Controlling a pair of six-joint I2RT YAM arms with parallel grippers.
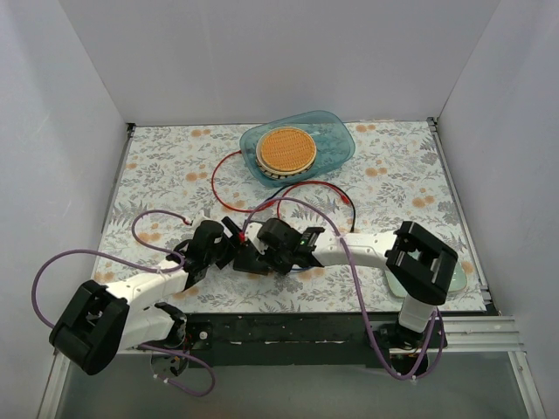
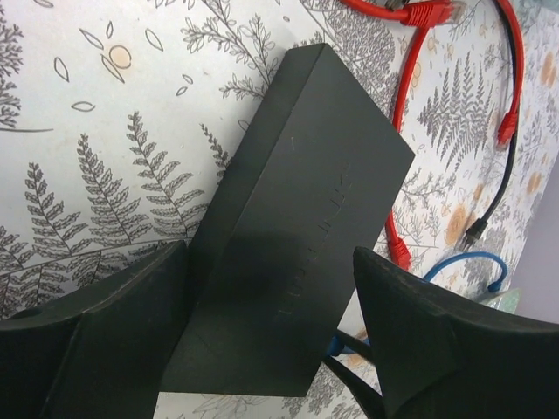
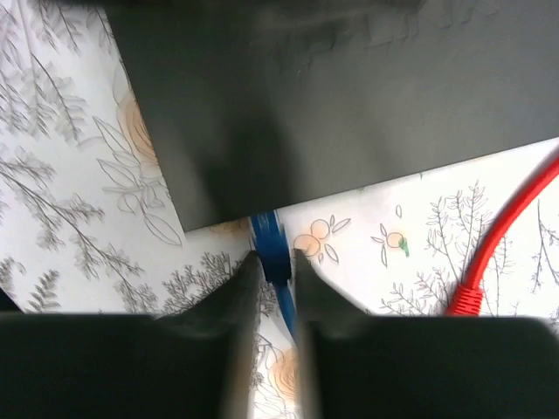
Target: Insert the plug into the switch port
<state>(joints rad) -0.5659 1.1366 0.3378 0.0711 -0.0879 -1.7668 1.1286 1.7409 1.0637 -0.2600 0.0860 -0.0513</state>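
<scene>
Two grippers are engaged at the work.

Right gripper: the jaws are drawn narrow and pinch the blue plug, directly in front of the narrow edge of the switch.

Left gripper: the jaws are spread wide, with a finger beside each long side of the switch. It appears to be letting go of the switch.

Progress: the plug is in hand, lined up and at the switch's edge, where its nose goes into shadow. The port face shows in no view, so it cannot be told whether the plug is seated. Judged outstanding are the final push home and the release of the right gripper.

Condition of the switch: a flat matte black box lying flat on the fern-patterned table cover between the two grippers. It has faint embossed lettering on top, and no damage is noted.

Surroundings: a red patch cable lies loose just beside the switch, and a black cable lies farther off. A teal tray stands well beyond the switch, on the side away from the arms.
</scene>
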